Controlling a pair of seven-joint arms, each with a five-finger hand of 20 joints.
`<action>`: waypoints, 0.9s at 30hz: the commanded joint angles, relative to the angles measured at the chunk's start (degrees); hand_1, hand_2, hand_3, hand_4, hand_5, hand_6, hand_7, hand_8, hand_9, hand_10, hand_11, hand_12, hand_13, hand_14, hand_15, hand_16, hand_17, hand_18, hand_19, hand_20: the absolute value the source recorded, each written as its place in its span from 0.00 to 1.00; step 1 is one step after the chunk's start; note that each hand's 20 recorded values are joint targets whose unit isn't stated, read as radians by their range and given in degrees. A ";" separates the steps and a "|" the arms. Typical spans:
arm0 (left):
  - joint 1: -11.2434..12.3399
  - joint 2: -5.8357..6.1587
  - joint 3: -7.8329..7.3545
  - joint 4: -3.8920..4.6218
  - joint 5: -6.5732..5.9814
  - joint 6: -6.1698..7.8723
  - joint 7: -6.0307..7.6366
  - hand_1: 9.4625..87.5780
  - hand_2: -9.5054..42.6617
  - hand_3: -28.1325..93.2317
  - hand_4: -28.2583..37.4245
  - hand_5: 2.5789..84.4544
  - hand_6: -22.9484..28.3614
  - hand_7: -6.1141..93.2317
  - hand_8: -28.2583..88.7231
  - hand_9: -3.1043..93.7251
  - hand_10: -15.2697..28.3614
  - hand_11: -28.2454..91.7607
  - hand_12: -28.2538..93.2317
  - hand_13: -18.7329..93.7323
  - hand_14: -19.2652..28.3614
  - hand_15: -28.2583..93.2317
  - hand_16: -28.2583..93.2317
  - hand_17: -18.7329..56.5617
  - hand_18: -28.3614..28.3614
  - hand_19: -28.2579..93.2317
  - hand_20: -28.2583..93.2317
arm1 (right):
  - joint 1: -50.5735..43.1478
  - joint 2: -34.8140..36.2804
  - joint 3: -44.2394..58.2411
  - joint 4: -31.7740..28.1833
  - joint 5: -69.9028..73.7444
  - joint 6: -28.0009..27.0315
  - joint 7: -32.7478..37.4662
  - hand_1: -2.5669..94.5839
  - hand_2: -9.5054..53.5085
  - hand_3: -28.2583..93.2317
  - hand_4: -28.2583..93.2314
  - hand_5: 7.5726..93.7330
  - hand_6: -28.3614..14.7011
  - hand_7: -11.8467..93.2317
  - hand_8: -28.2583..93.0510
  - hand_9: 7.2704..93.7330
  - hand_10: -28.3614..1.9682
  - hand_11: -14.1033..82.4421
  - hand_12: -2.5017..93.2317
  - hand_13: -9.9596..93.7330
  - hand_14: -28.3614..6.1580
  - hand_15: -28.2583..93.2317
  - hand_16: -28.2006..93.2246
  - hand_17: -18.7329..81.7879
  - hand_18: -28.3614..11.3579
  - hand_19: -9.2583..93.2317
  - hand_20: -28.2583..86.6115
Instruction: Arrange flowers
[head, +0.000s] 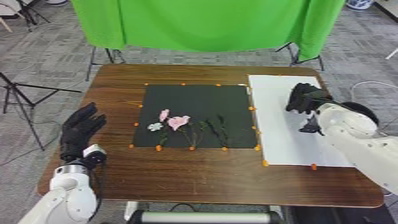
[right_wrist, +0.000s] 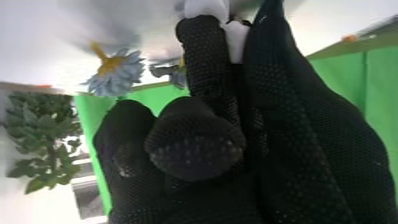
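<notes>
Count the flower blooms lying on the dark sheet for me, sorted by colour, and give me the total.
Pink blooms: 2
White bloom: 1
Total on the dark sheet: 3

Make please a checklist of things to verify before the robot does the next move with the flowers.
1. Large pink flower on the dark mat: ok.
2. Small white flower beside it, also on the mat: ok.
3. Left hand away from the mat: ok, it is at the left of it.
4. Every flower already on the mat: not ok, a pale blue flower is near the right hand, which is over the white sheet.
5. Secure hold of the right hand on the white piece: cannot tell.
</notes>
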 joint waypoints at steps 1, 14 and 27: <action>0.28 -0.41 -0.10 0.03 -0.03 -0.37 -0.64 0.53 0.08 0.81 0.29 0.52 0.45 0.32 0.14 0.40 0.58 0.44 0.34 0.52 0.70 0.49 0.22 0.48 0.74 0.52 0.48 | 0.87 1.50 -0.28 -4.45 1.38 11.87 -3.03 0.70 0.00 0.73 0.06 0.84 0.69 0.30 0.24 0.95 0.62 0.18 0.32 1.00 0.79 0.75 0.49 0.83 0.39 1.00 0.80; 0.55 0.11 -0.44 0.04 -0.02 -0.49 -0.91 0.52 0.08 0.81 0.29 0.52 0.46 0.32 0.14 0.40 0.58 0.44 0.34 0.52 0.70 0.49 0.22 0.48 0.74 0.52 0.48 | 10.16 2.60 -5.48 -13.30 3.89 2.98 -15.30 0.69 0.00 0.73 0.06 0.84 0.69 0.30 0.25 0.96 0.62 0.18 0.33 0.99 0.80 0.76 0.49 0.84 0.40 1.00 0.81; -0.73 0.35 0.87 0.45 0.41 -0.84 -1.14 0.52 0.07 0.82 0.29 0.52 0.46 0.32 0.14 0.40 0.58 0.44 0.34 0.52 0.70 0.49 0.22 0.47 0.74 0.51 0.48 | 31.30 -9.29 -30.92 -10.98 -3.98 1.58 -25.64 0.68 0.00 0.74 0.05 0.83 0.72 0.31 0.24 0.94 0.64 0.17 0.32 0.98 0.80 0.77 0.50 0.83 0.40 1.00 0.83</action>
